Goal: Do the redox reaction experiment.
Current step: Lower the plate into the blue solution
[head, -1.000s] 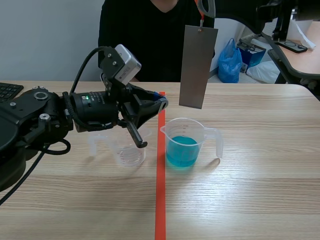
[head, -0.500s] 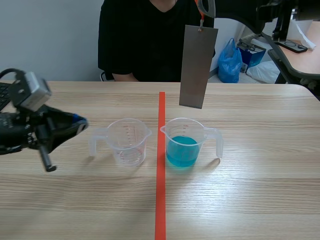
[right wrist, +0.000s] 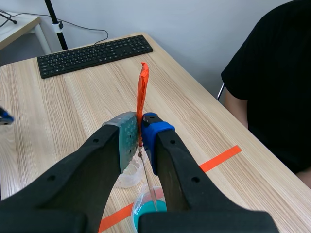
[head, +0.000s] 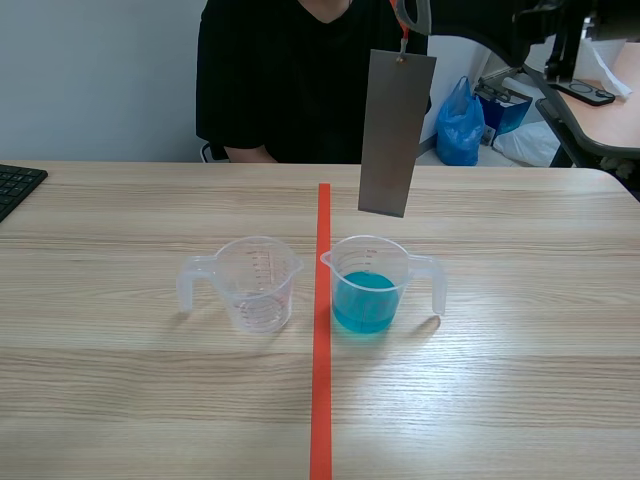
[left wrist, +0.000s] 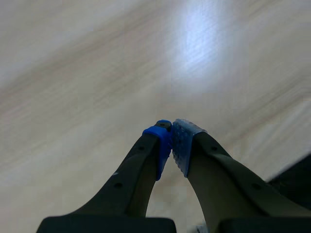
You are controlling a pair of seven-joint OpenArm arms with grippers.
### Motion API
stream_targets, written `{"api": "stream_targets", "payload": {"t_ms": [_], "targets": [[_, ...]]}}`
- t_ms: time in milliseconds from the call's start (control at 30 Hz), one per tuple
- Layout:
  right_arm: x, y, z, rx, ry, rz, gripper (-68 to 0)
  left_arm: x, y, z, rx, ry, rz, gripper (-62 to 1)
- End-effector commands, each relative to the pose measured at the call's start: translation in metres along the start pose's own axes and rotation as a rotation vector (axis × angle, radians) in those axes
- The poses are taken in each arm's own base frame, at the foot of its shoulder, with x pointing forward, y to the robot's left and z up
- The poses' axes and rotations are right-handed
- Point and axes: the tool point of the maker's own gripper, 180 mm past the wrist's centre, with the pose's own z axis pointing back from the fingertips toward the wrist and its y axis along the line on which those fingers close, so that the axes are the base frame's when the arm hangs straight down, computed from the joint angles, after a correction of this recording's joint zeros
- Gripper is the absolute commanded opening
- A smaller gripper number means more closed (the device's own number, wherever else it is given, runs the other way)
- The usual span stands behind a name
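The right claw (right wrist: 140, 127) is raised above the worktop (head: 520, 330) and clamped tight on an orange strap (right wrist: 142, 94), whose free end sticks up past the pads. From that strap a grey metal plate (head: 396, 130) hangs straight down (in the right wrist view it shows only as a thin edge below the fingers). Its lower edge sits above the rim of the beaker of blue liquid (head: 368, 285), clear of the liquid. That beaker stands just right of the orange-red tape line (head: 320, 370), handle turned outward to the right. On the other side of the line, near it, stands a clear empty beaker (head: 255, 285) with its handle pointing left. The two beakers are close together but apart, with the tape between them. The left claw (left wrist: 171, 141) is closed with nothing in it, its pads pressed together over blurred bare wood. A black keyboard (head: 15, 185) lies at the worktop's left edge. A person in a black top (head: 290, 80) sits at the far side, behind the plate, and a blue bag (head: 460, 125) shows beyond the worktop.
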Motion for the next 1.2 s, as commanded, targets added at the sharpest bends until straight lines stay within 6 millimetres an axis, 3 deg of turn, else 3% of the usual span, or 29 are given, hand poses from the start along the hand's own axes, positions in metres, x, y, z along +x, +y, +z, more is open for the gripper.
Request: {"api": "stream_targets", "payload": {"t_ms": [0, 200, 433, 767, 1167], "targets": [[0.013, -0.002, 0.004, -0.004, -0.033, 0.019, -66.0, 0.003, -0.008, 0.005, 0.033, -0.055, 0.017, -56.9], [0.011, -0.001, 0.004, -0.003, -0.031, 0.015, -66.0, -0.021, -0.035, 0.053, 0.136, -0.076, -0.017, -56.9], [0.005, 0.0, 0.003, -0.001, -0.025, -0.006, -66.0, -0.041, -0.083, 0.083, 0.115, -0.029, -0.083, -56.9], [-0.008, -0.009, 0.003, -0.012, -0.043, -0.077, -66.0, -0.046, -0.104, 0.091, 0.082, -0.015, -0.127, -56.9], [-0.022, -0.006, -0.007, 0.019, -0.057, -0.122, -66.0, -0.045, -0.101, 0.09, 0.082, -0.019, -0.136, -56.9]]}}
